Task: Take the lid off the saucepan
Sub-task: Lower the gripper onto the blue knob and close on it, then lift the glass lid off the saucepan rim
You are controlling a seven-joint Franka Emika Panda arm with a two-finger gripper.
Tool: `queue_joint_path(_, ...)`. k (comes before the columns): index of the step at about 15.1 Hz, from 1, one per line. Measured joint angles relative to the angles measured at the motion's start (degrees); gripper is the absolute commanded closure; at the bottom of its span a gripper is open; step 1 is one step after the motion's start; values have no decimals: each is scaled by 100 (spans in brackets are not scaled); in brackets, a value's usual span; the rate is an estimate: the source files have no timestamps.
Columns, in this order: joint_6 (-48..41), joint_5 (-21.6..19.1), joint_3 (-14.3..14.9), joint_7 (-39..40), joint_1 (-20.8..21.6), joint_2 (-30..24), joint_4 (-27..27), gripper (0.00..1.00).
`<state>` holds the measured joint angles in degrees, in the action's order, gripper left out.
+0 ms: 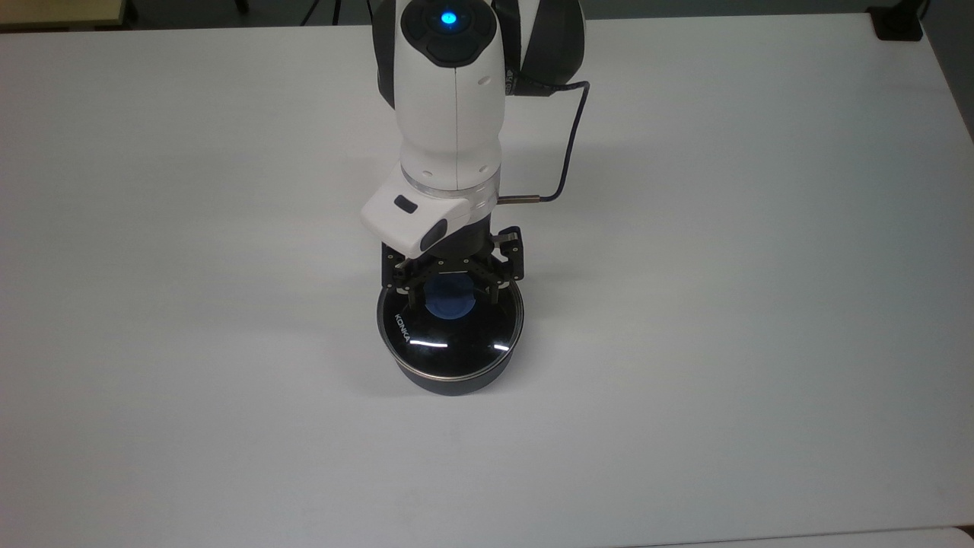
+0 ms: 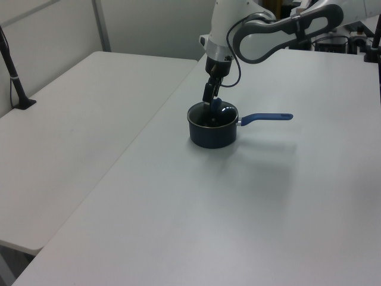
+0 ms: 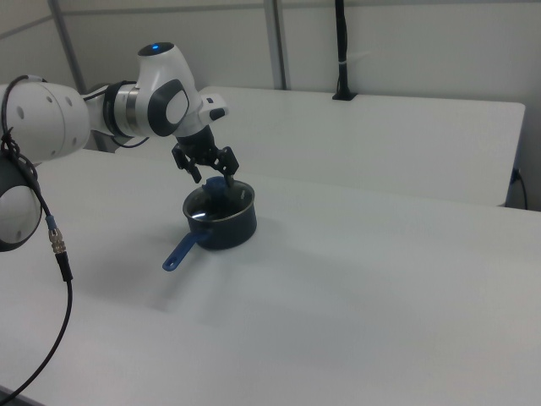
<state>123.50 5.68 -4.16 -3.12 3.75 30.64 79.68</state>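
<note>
The dark saucepan [image 1: 449, 383] stands mid-table with the glass lid [image 1: 449, 339] seated on it; white KONKA lettering shows on the lid. My gripper [image 1: 450, 295] is open just above the lid, one finger on each side of the blue knob [image 1: 450, 306], with a small gap to each. The arm hides the pan's blue handle in the top view. In the left view the gripper [image 2: 212, 106] stands over the saucepan [image 2: 211, 136], whose handle [image 2: 268, 117] points to the left view's right. In the right view the gripper [image 3: 218, 181] is at the lid, and the handle [image 3: 179, 252] points down-left.
The white table [image 1: 723, 304] spreads wide around the pan. A black cable [image 1: 567, 144] hangs beside the arm. A second white table [image 2: 65, 137] adjoins at the left view's left, with a black post [image 2: 15, 77] on it.
</note>
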Motion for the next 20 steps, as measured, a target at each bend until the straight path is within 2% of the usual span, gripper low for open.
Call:
queue_joint_path(2,0,4,4,0,0,0,-1,23)
queue_joint_path(9,0,35,4,0,1,19,-1,28)
queue_joint_path(10,0,56,4,0,2,19,-1,36)
queue_joint_path(14,0,153,1,0,5,19,-1,46)
queue_joint_path(20,-20,168,0,0,8,11,-2,47)
